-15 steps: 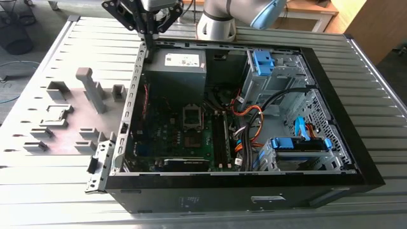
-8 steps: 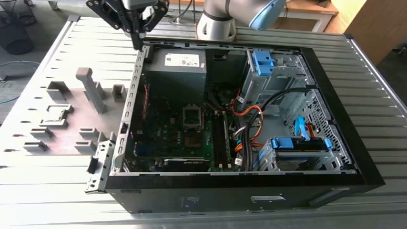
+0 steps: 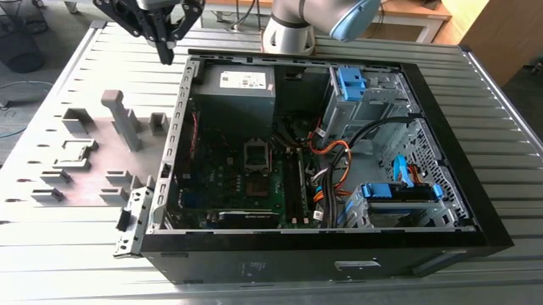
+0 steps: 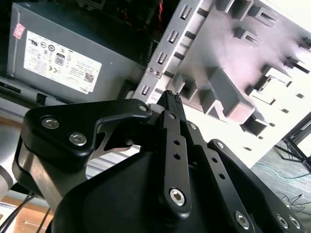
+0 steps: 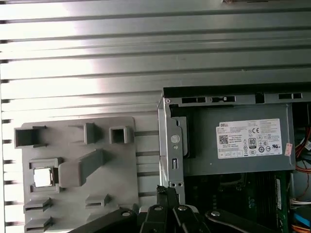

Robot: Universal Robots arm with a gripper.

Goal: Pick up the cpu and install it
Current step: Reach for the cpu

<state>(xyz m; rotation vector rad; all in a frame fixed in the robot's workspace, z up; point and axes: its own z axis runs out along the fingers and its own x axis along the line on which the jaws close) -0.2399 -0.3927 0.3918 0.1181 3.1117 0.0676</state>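
Silvery cpu (image 5: 42, 177) sits in a square pocket of the grey holder plate (image 5: 121, 165). Tool (image 3: 167, 57), tips together and empty, hangs by the computer case (image 3: 322, 257) corner. The cpu lies well apart, across the plate toward the exterior view's left.

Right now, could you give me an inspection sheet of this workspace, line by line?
Surface: ribbed metal table, carrying a grey holder plate and an open computer case.
Job's things: cpu sits in its holder on the plate; socket on the board.
Clutter: nothing seen.
Grippers: gripper shut, empty, above the table by the case's corner.
Cables: orange and black cables inside the case.
Surroundings: wooden furniture.
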